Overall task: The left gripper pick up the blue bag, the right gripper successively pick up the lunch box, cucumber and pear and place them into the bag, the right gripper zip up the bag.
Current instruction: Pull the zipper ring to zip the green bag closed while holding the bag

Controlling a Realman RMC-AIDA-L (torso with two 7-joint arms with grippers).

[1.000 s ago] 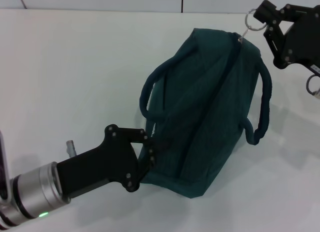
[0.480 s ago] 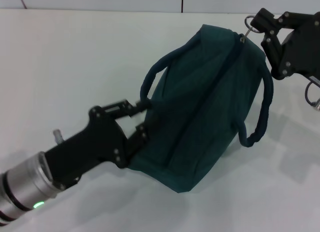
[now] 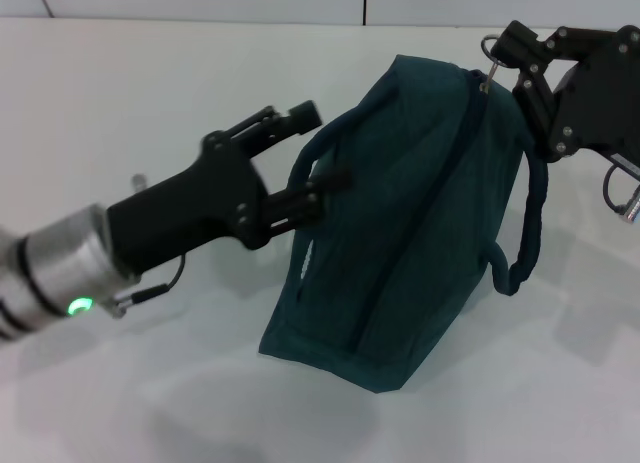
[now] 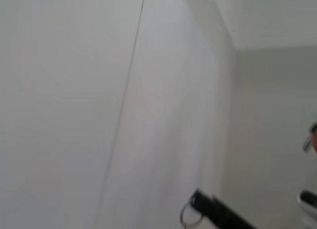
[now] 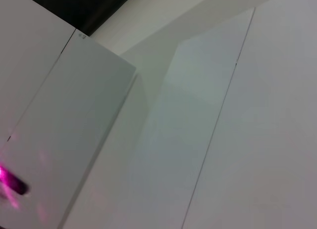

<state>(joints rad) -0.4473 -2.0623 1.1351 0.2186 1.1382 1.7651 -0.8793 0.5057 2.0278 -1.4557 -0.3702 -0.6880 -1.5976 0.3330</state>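
Blue bag (image 3: pixel 400 233) sat mid-table (image 3: pixel 120 93), zipper closed along its top. Left of the bag: left gripper (image 3: pixel 315 158) blocked the near-handle side, fingers apart, one above and one below that handle (image 3: pixel 310 163). Far right corner of the bag: right gripper (image 3: pixel 510 58) clamped on the zipper ring pull (image 3: pixel 492 48), no passage there. Bare tabletop in front of the bag and beyond its far-left side was free.

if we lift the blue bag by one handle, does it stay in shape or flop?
Likely flops: the blue bag is soft creased fabric with a drooping rolled handle. It probably hangs bottom-heavy, since it bulges as if filled. The left gripper is open beside it; the right gripper pinches the zipper ring.
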